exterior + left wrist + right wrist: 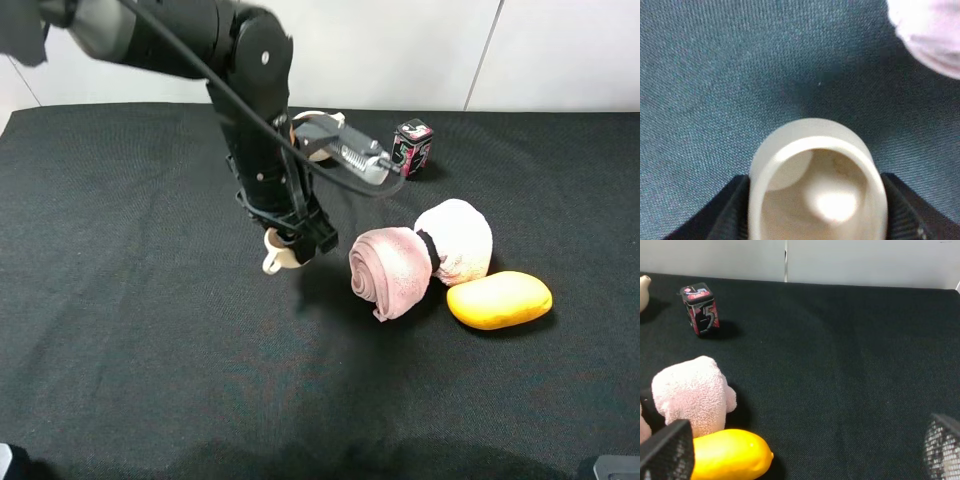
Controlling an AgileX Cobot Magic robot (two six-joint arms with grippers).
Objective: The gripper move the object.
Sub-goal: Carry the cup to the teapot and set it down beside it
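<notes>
The small cream cup with its loop handle hangs in my left gripper, just left of the rolled pink towel. In the left wrist view the cup fills the lower middle, brownish inside, with a black finger tight on each side and its shadow on the cloth beyond it. The gripper is shut on the cup, which seems to sit slightly above the cloth. My right gripper is wide open and empty, its mesh-faced fingertips at the frame's lower corners over the black cloth.
A cream teapot stands behind the left arm, mostly hidden. A small printed tin stands at the back. A rolled pink towel, a white towel and a yellow fruit-shaped object lie right of the cup.
</notes>
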